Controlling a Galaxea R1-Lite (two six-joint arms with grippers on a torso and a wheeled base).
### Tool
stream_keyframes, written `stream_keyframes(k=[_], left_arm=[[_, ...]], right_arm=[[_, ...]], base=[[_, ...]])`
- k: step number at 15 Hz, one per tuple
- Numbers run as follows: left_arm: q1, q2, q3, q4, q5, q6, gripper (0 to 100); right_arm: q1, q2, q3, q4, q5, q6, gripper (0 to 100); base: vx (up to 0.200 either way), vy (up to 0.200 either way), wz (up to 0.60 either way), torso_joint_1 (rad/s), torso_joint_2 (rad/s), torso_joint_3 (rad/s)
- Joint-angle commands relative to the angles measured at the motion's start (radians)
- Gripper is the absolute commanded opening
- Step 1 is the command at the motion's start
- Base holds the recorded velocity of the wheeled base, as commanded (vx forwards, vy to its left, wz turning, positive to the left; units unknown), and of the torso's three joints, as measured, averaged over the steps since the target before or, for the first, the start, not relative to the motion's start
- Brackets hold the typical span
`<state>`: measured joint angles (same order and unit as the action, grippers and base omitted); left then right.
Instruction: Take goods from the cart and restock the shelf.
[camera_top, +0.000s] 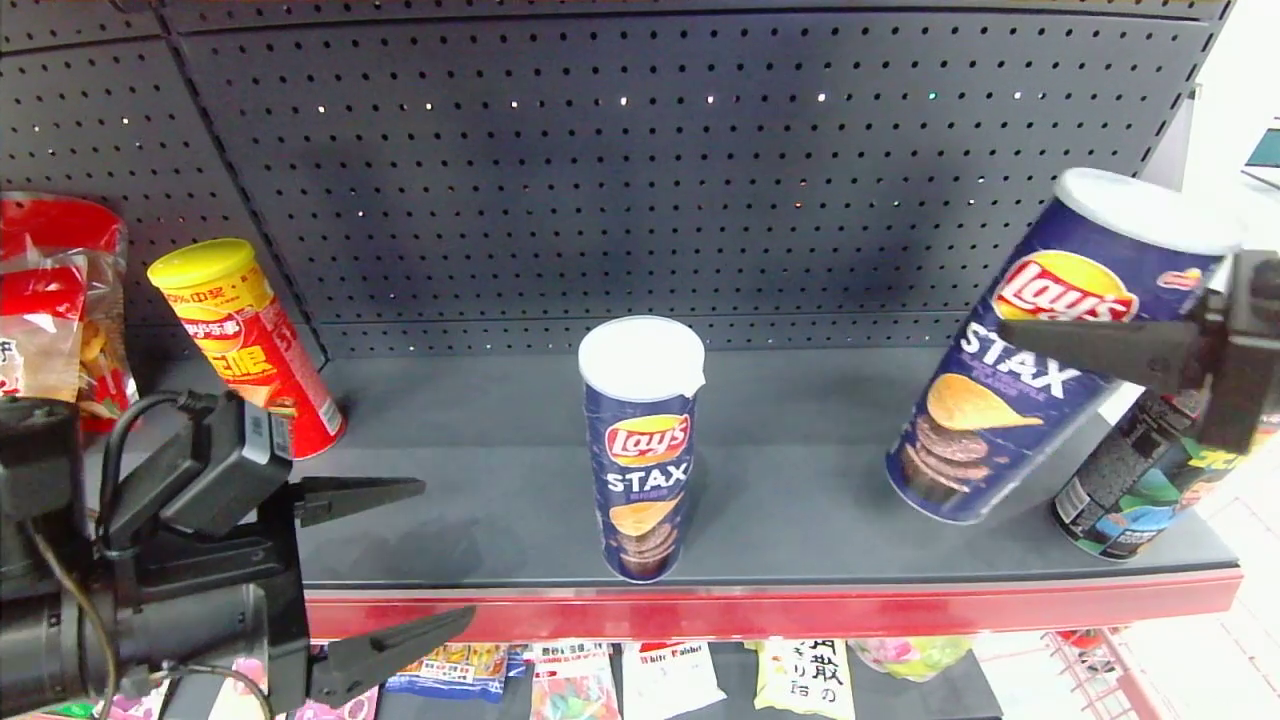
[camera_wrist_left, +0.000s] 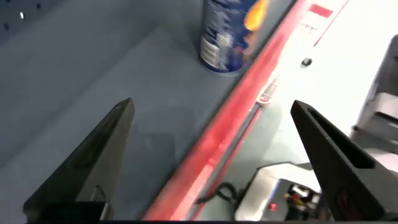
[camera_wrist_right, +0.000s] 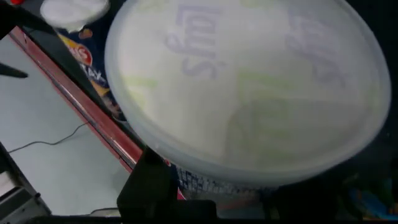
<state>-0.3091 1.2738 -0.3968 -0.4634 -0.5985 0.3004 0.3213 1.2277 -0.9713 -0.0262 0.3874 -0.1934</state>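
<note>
Two blue cans: the standing blue can (camera_top: 640, 450) is upright in the middle of the shelf (camera_top: 800, 470), close to its red front edge; the held blue can (camera_top: 1000, 430) leans over the shelf's right end, lid tipped toward the right.
Right gripper (camera_top: 1090, 350): clamped on the held blue can just under the lid, with one dark finger crossing the printed side. The right wrist view looks down on its pale plastic lid (camera_wrist_right: 249, 87).
Contact with the shelf: the held can's lower rim is at or just above the grey deck; which one cannot be told.
Left gripper (camera_top: 445, 550): spread wide and holding nothing, low by the shelf's left front edge, well apart from both blue cans.
Neighbours: a dark can (camera_top: 1130, 490) is just behind the held one at the right end. A red can (camera_top: 245, 340) with a yellow lid leans at the left, beside a red bag (camera_top: 50, 300).
Handling, as a judgement: a light cardboard tube, stiff enough for a firm squeeze but dentable, with smooth, somewhat slippery sides. The contents are brittle, so set it down gently.
Where to hold: around the upper body below the lid, as now, not on the lid, which could pop off.
Risk: tall and narrow, so it would topple if released while tilted.
</note>
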Motion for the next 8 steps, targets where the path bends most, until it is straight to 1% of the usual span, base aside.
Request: stream_keyframes(k=[1,3,6,8], left_arm=[[0.002,-0.087,0.036,0.000,0.002,-0.009,100],[0.002,-0.094,0.041,-0.001,0.006,-0.009,100],[0.001,-0.123,0.064,0.000,0.020,-0.009,100],[0.001,-0.140,0.072,0.002,0.023,-0.011,100]], right_arm=[[0.039,0.174,-0.107,-0.012,-0.002,-0.001,0],[0.042,0.230,-0.135,-0.032,-0.002,-0.017,0],[0.042,0.288,-0.139,-0.129,-0.001,-0.027,0],[0.045,0.309,-0.161,-0.136,-0.001,-0.027,0]], base=[[0.000,0.000,0.00,0.000,0.00,0.000],[0.000,0.000,0.00,0.000,0.00,0.000],[0.000,0.000,0.00,0.000,0.00,0.000],[0.000,0.000,0.00,0.000,0.00,0.000]])
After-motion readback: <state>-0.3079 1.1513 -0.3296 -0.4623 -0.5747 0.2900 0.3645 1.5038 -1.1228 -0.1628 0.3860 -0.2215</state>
